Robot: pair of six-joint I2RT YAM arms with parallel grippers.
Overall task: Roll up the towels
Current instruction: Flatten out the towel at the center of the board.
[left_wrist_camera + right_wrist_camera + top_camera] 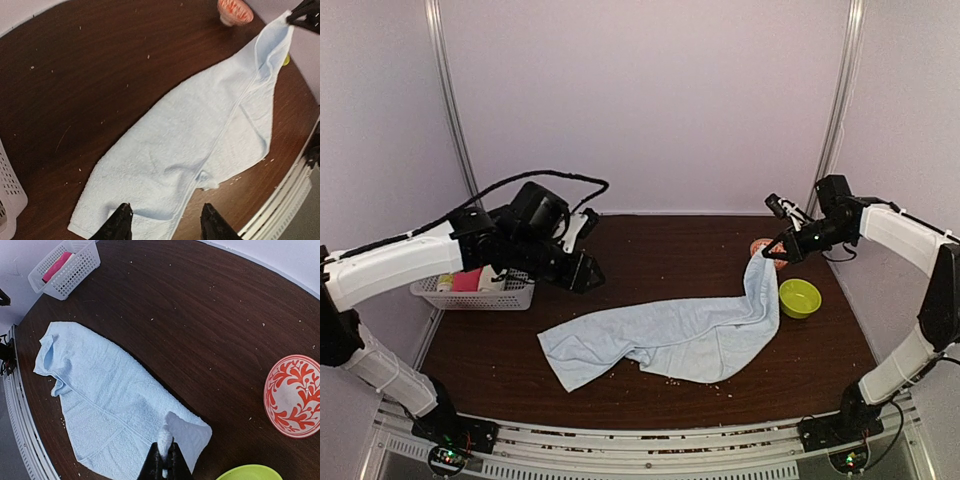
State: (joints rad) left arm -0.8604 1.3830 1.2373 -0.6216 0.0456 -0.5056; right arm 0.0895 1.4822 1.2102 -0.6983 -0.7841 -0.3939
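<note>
A pale blue towel (pixel 670 335) lies spread and folded lengthwise across the middle of the brown table. It also shows in the left wrist view (pixel 195 150) and the right wrist view (pixel 105 390). My right gripper (pixel 772 254) is shut on the towel's right corner (pixel 164 440) and holds that end lifted off the table. My left gripper (pixel 586 272) is open and empty, hovering above the table over the towel's left end (pixel 166 225).
A white mesh basket (pixel 477 293) with a pink roll (pixel 467 279) and a yellow roll (pixel 444 283) stands at the left. A red-patterned dish (pixel 761 246) and a lime green bowl (pixel 799 297) sit at the right. Crumbs dot the table.
</note>
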